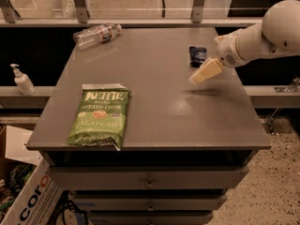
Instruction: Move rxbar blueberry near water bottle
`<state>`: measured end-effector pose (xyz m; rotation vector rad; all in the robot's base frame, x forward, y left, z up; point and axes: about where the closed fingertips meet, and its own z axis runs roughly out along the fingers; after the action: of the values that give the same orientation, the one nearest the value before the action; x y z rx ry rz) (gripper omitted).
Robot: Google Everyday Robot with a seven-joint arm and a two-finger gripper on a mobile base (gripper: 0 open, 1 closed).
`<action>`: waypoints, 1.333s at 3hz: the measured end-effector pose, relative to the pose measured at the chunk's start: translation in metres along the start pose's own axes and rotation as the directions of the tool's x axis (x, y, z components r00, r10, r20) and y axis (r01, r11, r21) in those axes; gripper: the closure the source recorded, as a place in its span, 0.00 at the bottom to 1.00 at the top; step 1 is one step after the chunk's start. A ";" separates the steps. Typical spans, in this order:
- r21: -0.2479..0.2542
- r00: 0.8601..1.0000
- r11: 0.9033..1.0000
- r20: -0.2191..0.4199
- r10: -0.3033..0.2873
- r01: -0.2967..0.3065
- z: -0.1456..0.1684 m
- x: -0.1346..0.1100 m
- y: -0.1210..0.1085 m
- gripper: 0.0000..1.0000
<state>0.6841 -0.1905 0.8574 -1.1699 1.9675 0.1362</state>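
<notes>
Hovering cream tool (194, 80), beside flat rxbar blueberry (198, 55)

The table (159, 102) is plain dull grey, and its drawers have the same grey. The snack bar (198, 55) has a dark navy wrapper with a little pale print. The water bottle (96, 34) is clear, with a white-and-red label band and a white cap. The chip bag (99, 118) is bright green with white letters. The gripper (193, 80) is cream and hangs over the right part of the table, near the snack bar; its arm (262, 36) is white. The pump bottle (22, 81) is white. The floor (267, 191) is speckled beige.
</notes>
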 end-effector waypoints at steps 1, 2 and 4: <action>0.047 0.996 0.995 0.013 0.086 -0.086 0.020 0.001 -0.020 0.00; 0.085 0.981 0.978 0.041 0.188 -0.191 0.034 0.002 -0.037 0.00; 0.107 0.941 0.936 0.080 0.329 -0.336 0.052 0.011 -0.049 0.17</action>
<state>0.7506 -0.2013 0.8301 -0.7399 2.0750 0.2239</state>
